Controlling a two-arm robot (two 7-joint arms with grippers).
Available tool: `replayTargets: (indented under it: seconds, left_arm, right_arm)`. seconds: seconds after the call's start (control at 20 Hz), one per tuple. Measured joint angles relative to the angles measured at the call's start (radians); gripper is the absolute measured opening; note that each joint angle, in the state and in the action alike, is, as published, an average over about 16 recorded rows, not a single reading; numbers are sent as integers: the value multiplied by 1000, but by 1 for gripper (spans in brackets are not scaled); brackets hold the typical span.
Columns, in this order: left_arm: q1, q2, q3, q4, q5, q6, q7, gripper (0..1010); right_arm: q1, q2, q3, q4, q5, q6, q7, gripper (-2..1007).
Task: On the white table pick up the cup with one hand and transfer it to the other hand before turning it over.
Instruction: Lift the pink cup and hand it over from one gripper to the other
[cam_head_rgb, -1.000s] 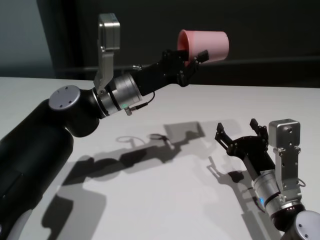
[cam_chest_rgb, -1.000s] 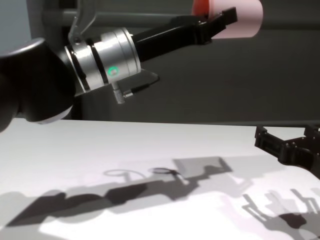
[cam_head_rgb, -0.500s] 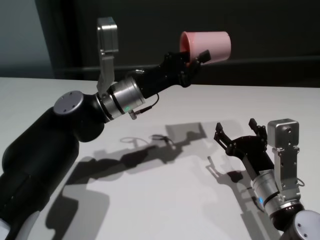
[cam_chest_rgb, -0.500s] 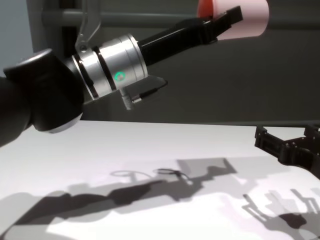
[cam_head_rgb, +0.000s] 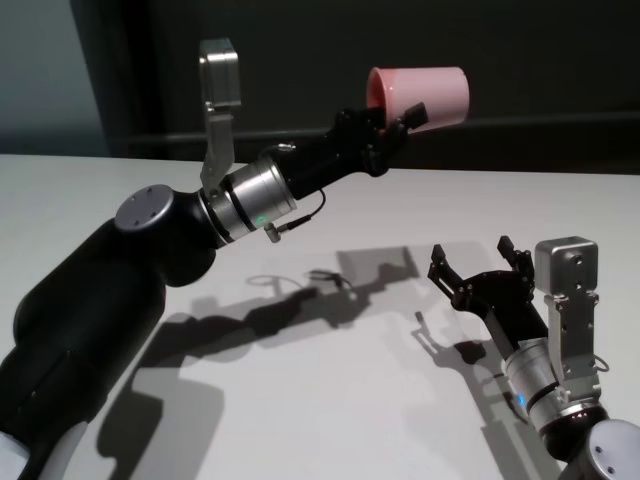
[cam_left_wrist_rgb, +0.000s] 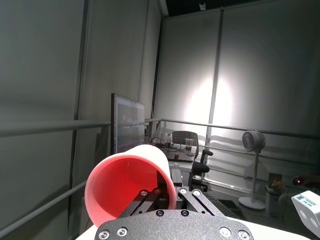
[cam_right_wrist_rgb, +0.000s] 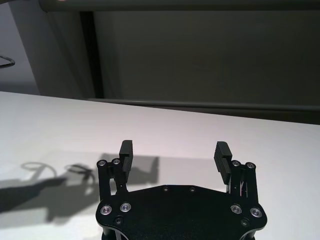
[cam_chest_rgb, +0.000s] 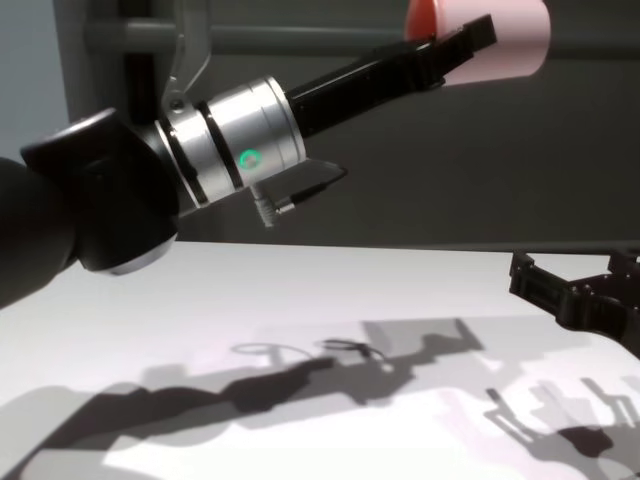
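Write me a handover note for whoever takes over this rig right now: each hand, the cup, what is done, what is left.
Left hand: shut on the cup, one finger inside the rim, one outside, held high above the white table.
Cup: on its side in the air, mouth facing back toward the left arm, base pointing away.
Right hand: open, empty, low over the table on the right side, well below the cup and apart from it.
Done: pick-up with the left hand.
Left: bring the two hands together, pass the cup to the right hand, release with the left, then turn the cup over.
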Motion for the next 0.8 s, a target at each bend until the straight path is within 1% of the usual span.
replayTargets:
  seconds: [0.8]
  left_arm:
    - [2, 3, 0, -5, 2, 1, 3, 52]
  right_arm:
    - [0, 0, 0, 0, 0, 0, 0, 1000]
